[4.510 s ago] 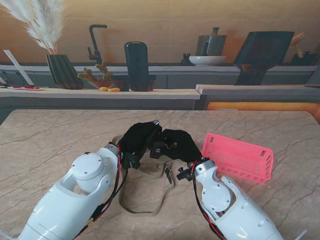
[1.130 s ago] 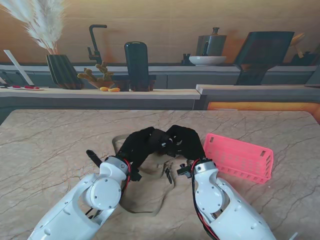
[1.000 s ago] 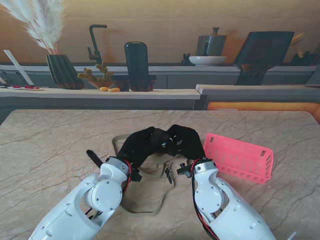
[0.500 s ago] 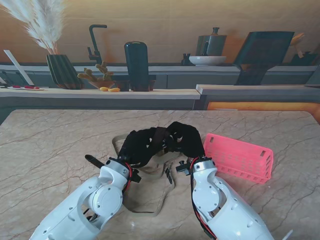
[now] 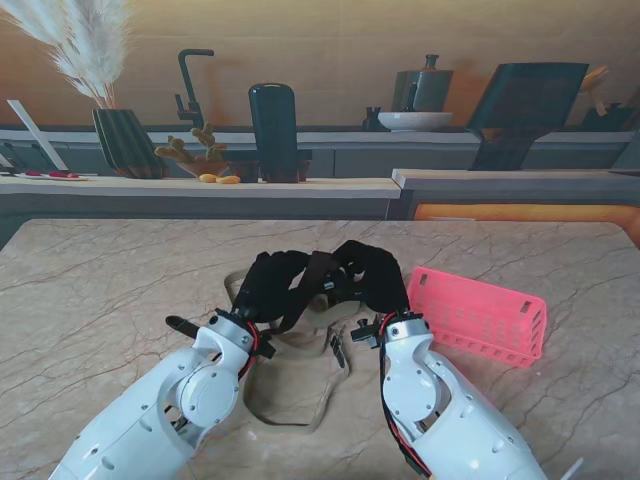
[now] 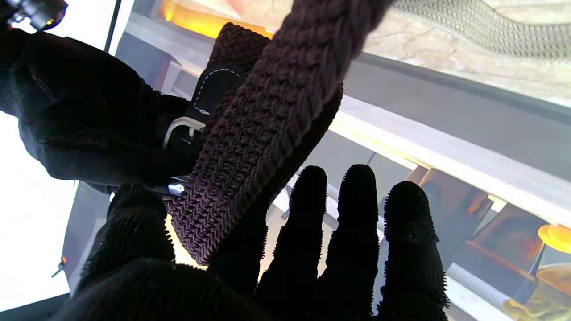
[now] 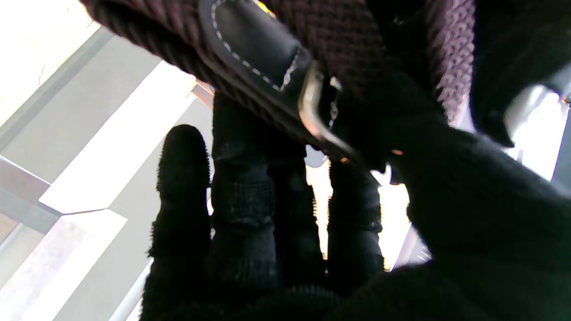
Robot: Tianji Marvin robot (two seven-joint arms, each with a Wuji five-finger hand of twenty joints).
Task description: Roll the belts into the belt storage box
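A dark brown braided belt (image 5: 318, 273) is held off the table between my two black-gloved hands. My left hand (image 5: 268, 284) pinches it between thumb and forefinger, the other fingers (image 6: 357, 232) straight. The belt's weave (image 6: 267, 125) crosses the middle of the left wrist view. My right hand (image 5: 371, 276) is shut on the buckle end, where the black leather tab (image 7: 254, 49) and metal buckle (image 7: 317, 122) show. A beige woven belt (image 5: 300, 398) lies in a loose loop on the table, nearer to me than the hands. The pink belt storage box (image 5: 480, 315) stands to the right of my right hand.
The marble table (image 5: 90, 290) runs out to both sides. Behind its far edge is a counter with a vase of pampas grass (image 5: 120, 140), a dark canister (image 5: 273, 130) and a bowl (image 5: 414, 120).
My left hand has come down a little, my right has lifted slightly, and only my right has moved slightly farther from me. The dark belt now shows as a strip between them, and my left forearm has shifted.
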